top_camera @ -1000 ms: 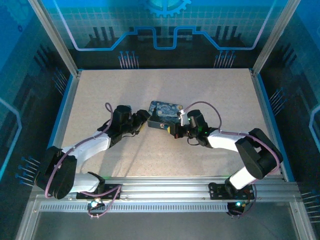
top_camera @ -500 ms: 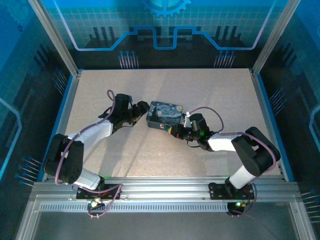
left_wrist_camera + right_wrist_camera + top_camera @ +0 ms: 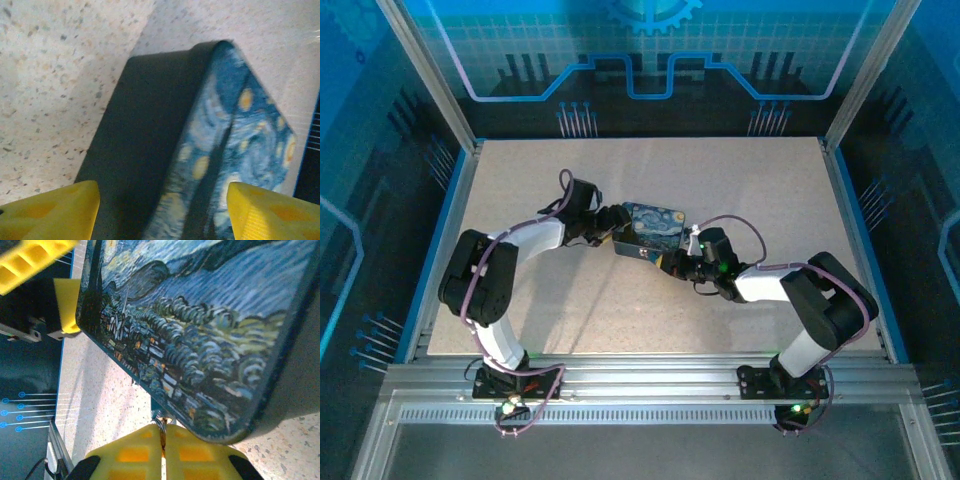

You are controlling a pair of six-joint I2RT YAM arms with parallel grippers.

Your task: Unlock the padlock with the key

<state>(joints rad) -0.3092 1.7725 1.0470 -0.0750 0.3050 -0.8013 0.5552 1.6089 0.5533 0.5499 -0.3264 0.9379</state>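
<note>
Pinching a thin dark sliver that looks to be the key (image 3: 162, 437), your right gripper (image 3: 672, 262) has its yellow fingers (image 3: 135, 452) pressed together. The sliver stands in the seam between them, and its upper end meets the small blue padlock at the near edge of the blue night-sky tin (image 3: 200, 340). From above, that gripper sits just at the tin's near side, toward its right corner. Your left gripper (image 3: 160, 210) is at the tin's opposite, left end with its jaws spread wide, one yellow finger (image 3: 55, 210) on either side of the tin's dark side wall and painted lid, gripping nothing. The tin lies near the middle of the speckled table (image 3: 620, 310), between the two arms.
</note>
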